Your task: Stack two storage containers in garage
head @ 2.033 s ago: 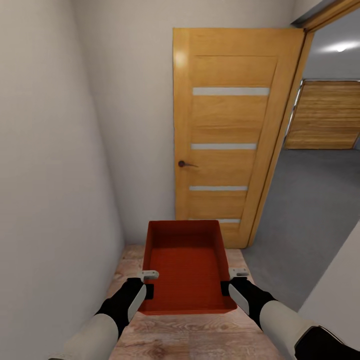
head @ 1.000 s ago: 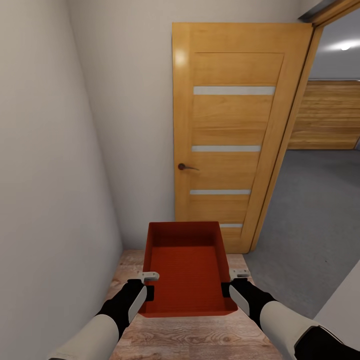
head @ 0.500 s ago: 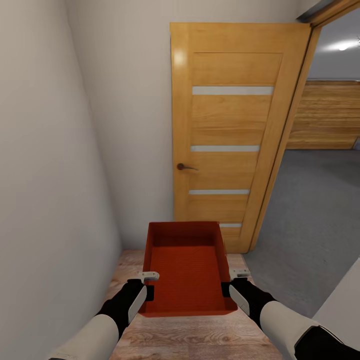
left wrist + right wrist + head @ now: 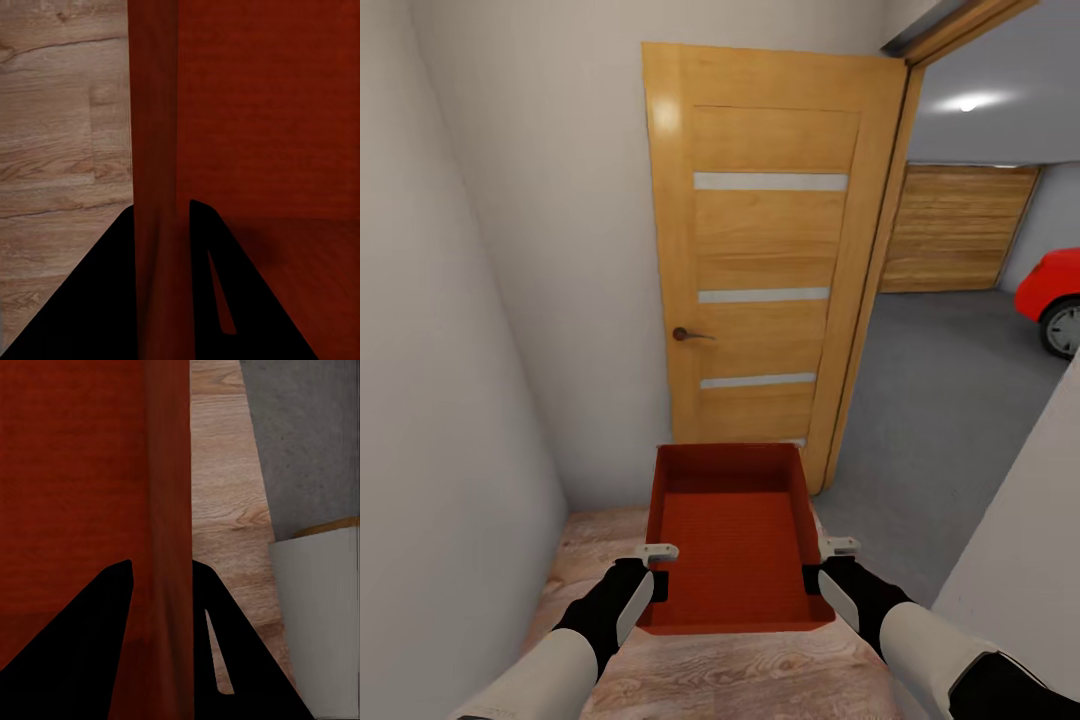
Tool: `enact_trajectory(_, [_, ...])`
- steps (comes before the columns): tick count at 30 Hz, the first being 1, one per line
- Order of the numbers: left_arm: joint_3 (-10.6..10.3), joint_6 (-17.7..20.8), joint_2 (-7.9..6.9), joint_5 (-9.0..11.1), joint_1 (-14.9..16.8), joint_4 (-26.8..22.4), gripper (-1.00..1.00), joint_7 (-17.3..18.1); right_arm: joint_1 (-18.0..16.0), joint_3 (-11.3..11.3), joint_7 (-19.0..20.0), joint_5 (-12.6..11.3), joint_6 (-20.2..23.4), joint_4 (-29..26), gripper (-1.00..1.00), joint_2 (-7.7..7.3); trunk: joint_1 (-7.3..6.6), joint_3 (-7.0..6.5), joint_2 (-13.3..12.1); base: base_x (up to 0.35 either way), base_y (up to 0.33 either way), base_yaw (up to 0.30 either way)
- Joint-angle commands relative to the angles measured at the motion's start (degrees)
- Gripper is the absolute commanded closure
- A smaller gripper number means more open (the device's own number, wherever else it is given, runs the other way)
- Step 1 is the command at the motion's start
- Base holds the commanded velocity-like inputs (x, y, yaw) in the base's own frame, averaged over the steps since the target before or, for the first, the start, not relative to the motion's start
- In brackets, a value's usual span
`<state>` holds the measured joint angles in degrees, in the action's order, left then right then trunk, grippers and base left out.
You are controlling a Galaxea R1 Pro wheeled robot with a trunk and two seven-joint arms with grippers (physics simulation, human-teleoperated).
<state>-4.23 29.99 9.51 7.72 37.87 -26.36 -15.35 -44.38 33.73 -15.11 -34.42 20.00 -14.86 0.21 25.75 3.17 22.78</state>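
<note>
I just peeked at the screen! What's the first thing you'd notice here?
The bright red-orange container jumps out, carried low in front, with the left pincer and right pincer each clamped on a side wall. Behind it stands an open wooden door, and past the doorway at the right a red car peeks in on grey floor.

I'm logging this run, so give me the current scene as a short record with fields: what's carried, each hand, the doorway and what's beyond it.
carried: one red-orange storage container, open top, empty
left hand: clamped on the container's left wall
right hand: clamped on the container's right wall
under the robot: light wood plank floor
doorway: wooden door swung open, just ahead
beyond: grey concrete floor, red car at right, wood-slat garage door at back
</note>
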Motion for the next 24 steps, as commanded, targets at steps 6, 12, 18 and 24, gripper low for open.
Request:
enact_trajectory(6, [-0.5,0.7,-0.28,-1.0,0.0,1.1,1.0,-1.0,-0.1,1.1,-0.4,-0.8,0.0,-1.3,1.0,-0.03,0.04,0.13,0.1,0.0,0.0,-0.285])
enact_trajectory(12, [-0.5,0.7,-0.28,-1.0,0.0,1.1,1.0,-1.0,-0.1,1.1,-0.4,-0.8,0.0,-1.3,1.0,-0.03,0.04,0.13,0.1,0.0,0.0,-0.285])
enact_trajectory(18, [-0.5,0.7,-0.28,-1.0,0.0,1.1,1.0,-1.0,-0.1,1.1,-0.4,-0.8,0.0,-1.3,1.0,-0.03,0.04,0.13,0.1,0.0,0.0,-0.285])
enact_trajectory(24, [-0.5,0.8,-0.28,-1.0,0.0,1.1,1.0,-1.0,-0.1,1.1,-0.4,-0.8,0.0,-1.3,1.0,-0.03,0.04,0.13,0.1,0.0,0.0,-0.285])
